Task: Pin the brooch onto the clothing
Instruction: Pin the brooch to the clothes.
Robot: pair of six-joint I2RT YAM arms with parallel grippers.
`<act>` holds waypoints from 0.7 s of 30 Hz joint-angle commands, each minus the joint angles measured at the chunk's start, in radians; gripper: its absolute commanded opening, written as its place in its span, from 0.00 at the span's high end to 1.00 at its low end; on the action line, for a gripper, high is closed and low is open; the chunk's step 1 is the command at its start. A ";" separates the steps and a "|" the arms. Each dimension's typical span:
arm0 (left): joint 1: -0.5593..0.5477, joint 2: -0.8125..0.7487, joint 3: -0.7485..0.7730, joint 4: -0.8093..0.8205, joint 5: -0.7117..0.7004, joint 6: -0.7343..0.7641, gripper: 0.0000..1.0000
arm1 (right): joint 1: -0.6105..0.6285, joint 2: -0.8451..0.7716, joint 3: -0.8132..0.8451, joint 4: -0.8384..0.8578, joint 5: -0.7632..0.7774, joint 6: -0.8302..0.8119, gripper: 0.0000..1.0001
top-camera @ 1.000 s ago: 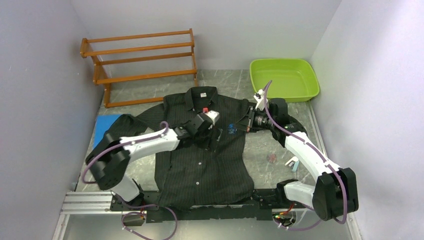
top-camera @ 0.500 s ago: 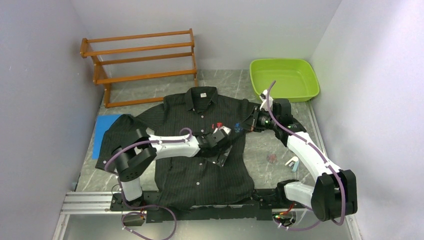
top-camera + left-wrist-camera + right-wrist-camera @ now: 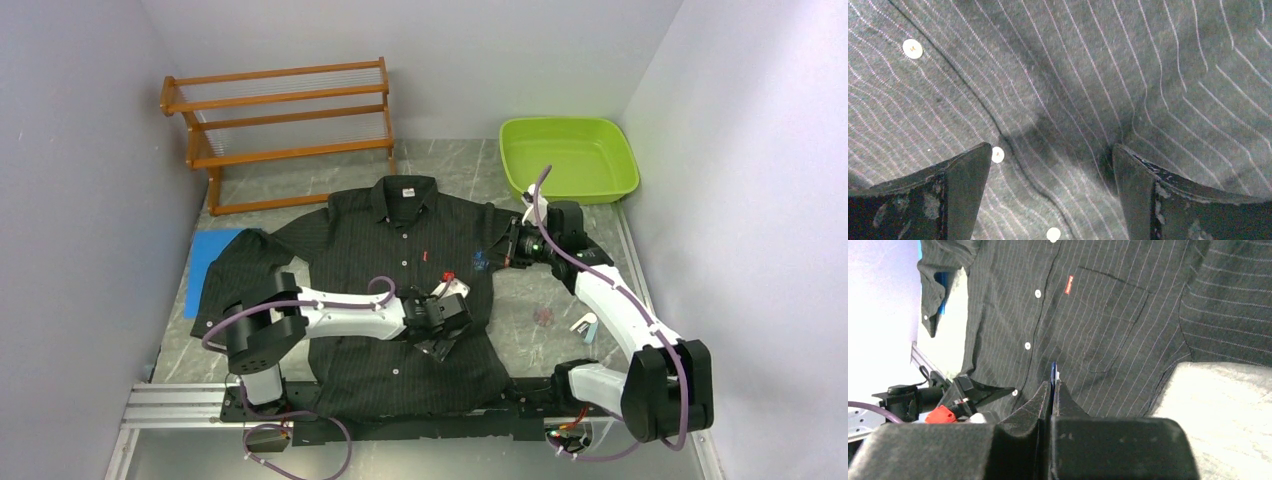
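Clothing point(image 3: 370, 370) lies flat across the middle of the table point(image 3: 520, 290), collar toward the far edge. The left gripper point(image 3: 1053, 155) hovers with jaws wide over its lower buttoned front. Farther on, the right gripper point(image 3: 1052, 385) pinches the thin blue brooch point(image 3: 1053, 371) near the chest pocket.

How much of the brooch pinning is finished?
Done: the shirt lies spread flat on the table. In hand: the right gripper is shut on a small blue piece, likely the brooch, near the chest pocket. The left gripper hangs open above the buttons. Left: fastening it to the cloth.
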 commanded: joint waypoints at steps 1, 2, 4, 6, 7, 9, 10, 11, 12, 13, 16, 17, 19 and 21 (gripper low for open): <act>0.003 -0.098 0.016 -0.052 0.061 0.077 0.05 | -0.001 0.025 -0.012 0.027 -0.045 -0.022 1.00; 0.011 -0.115 0.031 -0.040 0.082 0.090 0.05 | 0.000 0.034 -0.010 0.029 -0.050 -0.024 1.00; 0.043 -0.144 0.049 -0.008 0.143 0.103 0.05 | 0.003 0.053 0.004 0.023 -0.048 -0.035 1.00; 0.087 -0.175 0.045 0.045 0.214 0.114 0.05 | 0.005 0.076 0.024 0.010 -0.039 -0.050 1.00; 0.113 -0.195 0.040 0.069 0.247 0.115 0.05 | 0.006 0.090 0.034 0.008 -0.036 -0.054 1.00; 0.184 -0.227 0.013 0.112 0.316 0.113 0.05 | 0.008 0.121 0.057 0.007 -0.044 -0.059 1.00; 0.214 -0.243 -0.003 0.131 0.348 0.110 0.05 | 0.012 0.140 0.069 0.008 -0.048 -0.060 1.00; 0.246 -0.260 -0.018 0.145 0.373 0.107 0.05 | 0.015 0.158 0.084 0.007 -0.052 -0.062 1.00; 0.280 -0.277 -0.033 0.159 0.402 0.107 0.05 | 0.019 0.180 0.099 0.004 -0.057 -0.063 1.00; 0.313 -0.296 -0.045 0.162 0.435 0.109 0.05 | 0.023 0.200 0.117 0.000 -0.060 -0.066 1.00; 0.413 -0.360 -0.082 0.168 0.504 0.111 0.05 | 0.041 0.279 0.186 -0.021 -0.056 -0.069 1.00; 0.446 -0.382 -0.093 0.173 0.533 0.111 0.05 | 0.046 0.306 0.210 -0.030 -0.057 -0.072 1.00; 0.528 -0.417 -0.106 0.173 0.596 0.110 0.05 | 0.061 0.358 0.265 -0.049 -0.061 -0.077 1.00; 0.604 -0.437 -0.092 0.147 0.644 0.128 0.05 | 0.081 0.415 0.331 -0.079 -0.069 -0.091 1.00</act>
